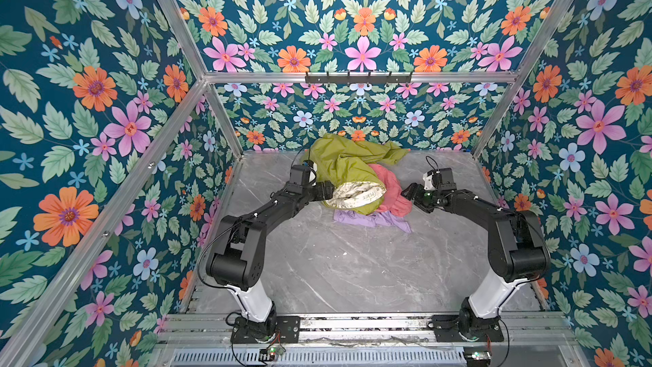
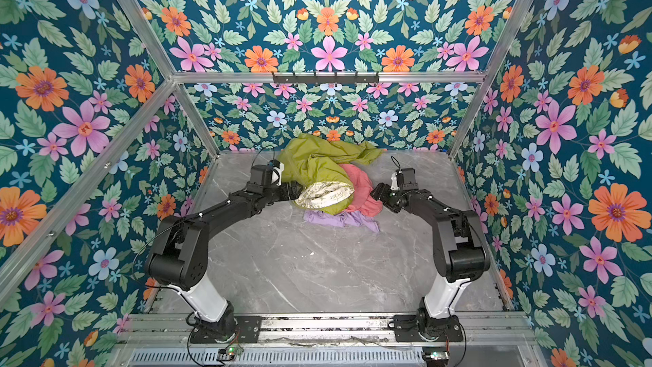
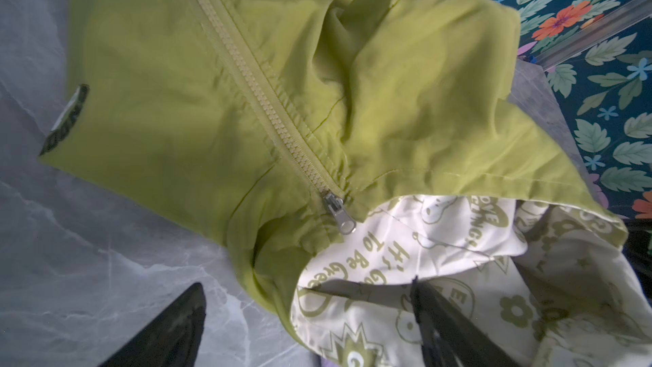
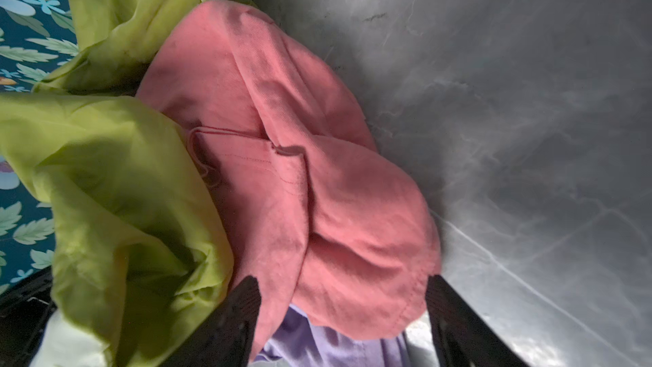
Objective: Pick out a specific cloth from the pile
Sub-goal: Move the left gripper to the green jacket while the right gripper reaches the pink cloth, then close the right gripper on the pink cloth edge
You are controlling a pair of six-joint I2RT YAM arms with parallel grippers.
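Observation:
The pile [image 1: 352,171] lies at the back middle of the table in both top views. The cloth [image 1: 390,188] is salmon pink and sits at the pile's right side, partly under the olive-green jacket [image 1: 344,164]. My right gripper [image 4: 344,298] is open, and a hemmed fold of the cloth [image 4: 317,188] lies between its fingers above the lilac garment [image 4: 324,347]. My left gripper [image 3: 307,315] is open at the jacket's [image 3: 211,100] hem, one finger [image 3: 444,326] on the cream printed lining [image 3: 441,241], the other over bare table.
The lilac garment [image 1: 370,218] spreads forward from under the pile. The grey marble table [image 1: 335,270] runs from the pile to the arm bases. Floral walls and aluminium posts close in the sides. A black hook rail [image 1: 358,77] hangs on the back wall.

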